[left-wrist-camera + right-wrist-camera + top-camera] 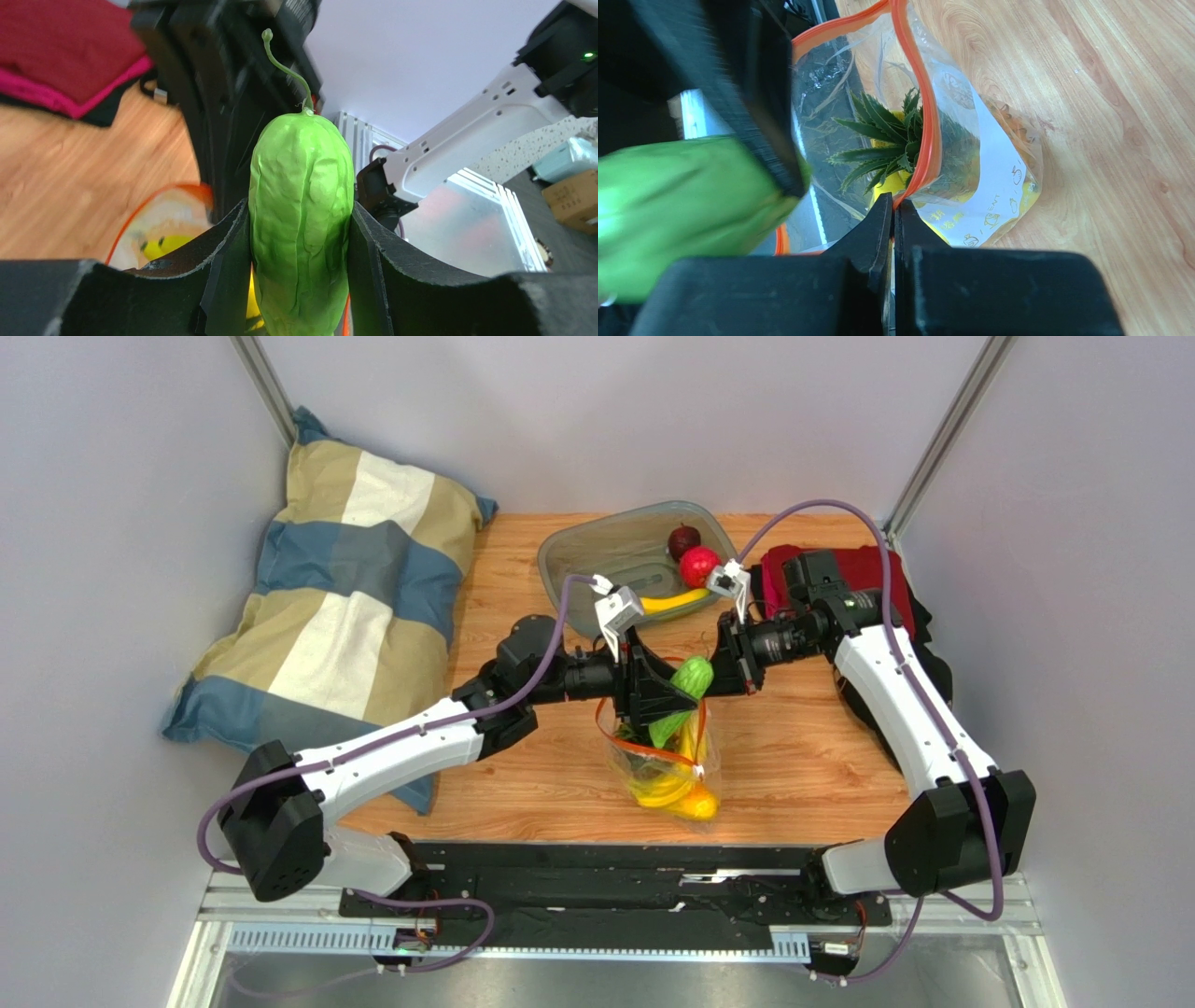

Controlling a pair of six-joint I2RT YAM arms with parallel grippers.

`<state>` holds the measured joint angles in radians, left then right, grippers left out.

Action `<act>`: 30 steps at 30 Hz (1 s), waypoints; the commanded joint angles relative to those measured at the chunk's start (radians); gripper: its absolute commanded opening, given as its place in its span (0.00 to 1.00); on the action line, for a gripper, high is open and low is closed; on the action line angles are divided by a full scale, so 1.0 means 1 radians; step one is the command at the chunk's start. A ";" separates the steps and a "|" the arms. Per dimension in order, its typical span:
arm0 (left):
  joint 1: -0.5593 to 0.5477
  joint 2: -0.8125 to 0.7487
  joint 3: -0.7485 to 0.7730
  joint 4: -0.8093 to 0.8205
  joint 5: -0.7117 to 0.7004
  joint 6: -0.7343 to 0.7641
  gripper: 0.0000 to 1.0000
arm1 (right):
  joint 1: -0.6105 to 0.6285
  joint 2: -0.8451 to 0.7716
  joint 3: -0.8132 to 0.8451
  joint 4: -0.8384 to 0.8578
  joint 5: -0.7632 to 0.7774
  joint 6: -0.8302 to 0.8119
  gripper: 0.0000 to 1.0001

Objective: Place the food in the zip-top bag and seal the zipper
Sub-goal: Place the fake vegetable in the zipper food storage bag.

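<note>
The green cucumber is clamped upright between the pads of my left gripper, its stem pointing away. In the top view the cucumber hangs just above the mouth of the zip-top bag, which stands near the table's front. My right gripper is shut on the orange-red zipper, holding the mouth open. Inside the bag lie a pineapple and yellow fruit. The zipper's slider is visible.
A grey-green tray at the back holds a purple fruit, a red fruit and a banana. A striped pillow lies at the left. A red cloth sits at the back right.
</note>
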<state>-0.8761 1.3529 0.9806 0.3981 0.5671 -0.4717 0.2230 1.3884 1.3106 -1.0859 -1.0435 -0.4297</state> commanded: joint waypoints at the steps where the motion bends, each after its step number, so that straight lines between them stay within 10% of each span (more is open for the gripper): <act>1: -0.012 -0.046 -0.054 0.036 -0.065 -0.056 0.32 | -0.027 0.009 0.019 0.041 -0.078 0.039 0.00; 8: -0.018 -0.072 -0.025 -0.014 0.003 0.008 0.73 | -0.030 0.024 0.032 0.043 -0.101 0.020 0.00; 18: 0.035 -0.121 0.071 -0.194 0.037 0.129 0.71 | -0.028 0.026 0.022 0.029 -0.096 -0.020 0.00; 30: 0.035 0.083 0.429 -0.849 -0.038 0.424 0.73 | -0.028 0.046 0.059 0.015 -0.105 -0.047 0.00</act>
<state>-0.8314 1.3682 1.3399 -0.2192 0.5209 -0.1623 0.1978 1.4250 1.3182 -1.0832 -1.1099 -0.4500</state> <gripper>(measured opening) 0.691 0.009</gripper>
